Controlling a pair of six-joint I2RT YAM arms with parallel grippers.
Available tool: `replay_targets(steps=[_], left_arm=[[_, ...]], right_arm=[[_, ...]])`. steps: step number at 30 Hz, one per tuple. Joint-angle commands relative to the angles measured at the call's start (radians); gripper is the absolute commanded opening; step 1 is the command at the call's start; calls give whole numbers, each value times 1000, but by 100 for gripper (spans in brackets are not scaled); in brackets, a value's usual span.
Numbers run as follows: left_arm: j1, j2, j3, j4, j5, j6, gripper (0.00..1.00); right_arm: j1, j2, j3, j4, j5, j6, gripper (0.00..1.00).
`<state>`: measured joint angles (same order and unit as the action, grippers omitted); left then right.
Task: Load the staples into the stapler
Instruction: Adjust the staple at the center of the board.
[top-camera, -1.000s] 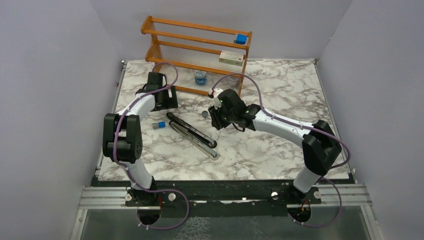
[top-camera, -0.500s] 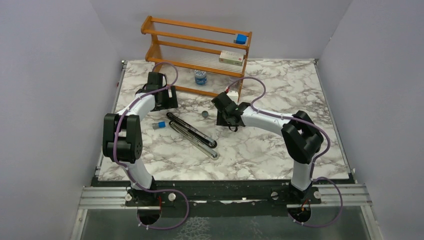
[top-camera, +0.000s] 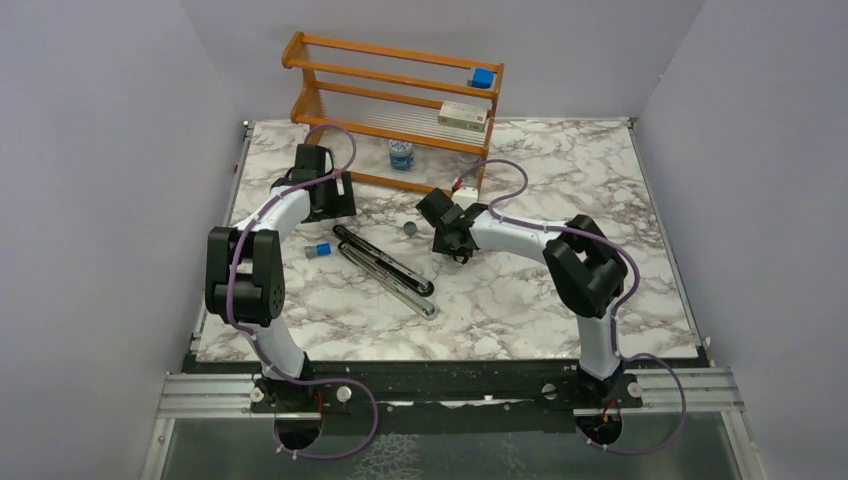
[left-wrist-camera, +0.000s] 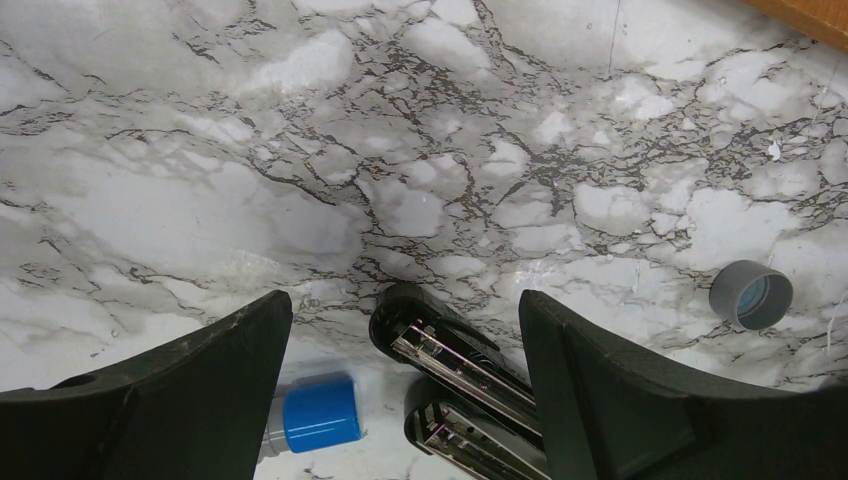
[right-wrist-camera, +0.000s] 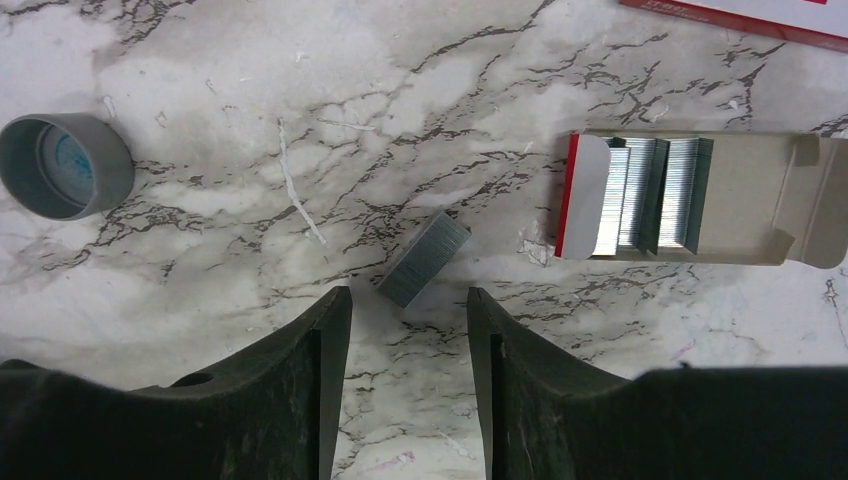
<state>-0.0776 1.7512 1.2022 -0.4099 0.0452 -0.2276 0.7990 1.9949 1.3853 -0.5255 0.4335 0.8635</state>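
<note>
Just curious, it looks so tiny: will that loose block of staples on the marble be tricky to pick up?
Probably fiddly. The staple strip is small and lies flat on the smooth marble top, so it may skid if nudged. It looks like thin staples joined together, so a hard squeeze might snap it.

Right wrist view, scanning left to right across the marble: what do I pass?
Grey cap → loose strip of staples → open cardboard tray holding more staples. The red-edged box at the top right overlaps the tray in this direction, so it is left out.
</note>
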Motion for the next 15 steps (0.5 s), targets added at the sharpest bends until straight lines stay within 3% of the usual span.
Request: replay_targets(steps=[1,15], left_arm=[[6,-15,24,1,23,-1,87],[6,-11,26,1,22,1,87]], right_arm=[[-3,34,26,-19,33,17,50],[-41,74,-16,68,18,-157,49]])
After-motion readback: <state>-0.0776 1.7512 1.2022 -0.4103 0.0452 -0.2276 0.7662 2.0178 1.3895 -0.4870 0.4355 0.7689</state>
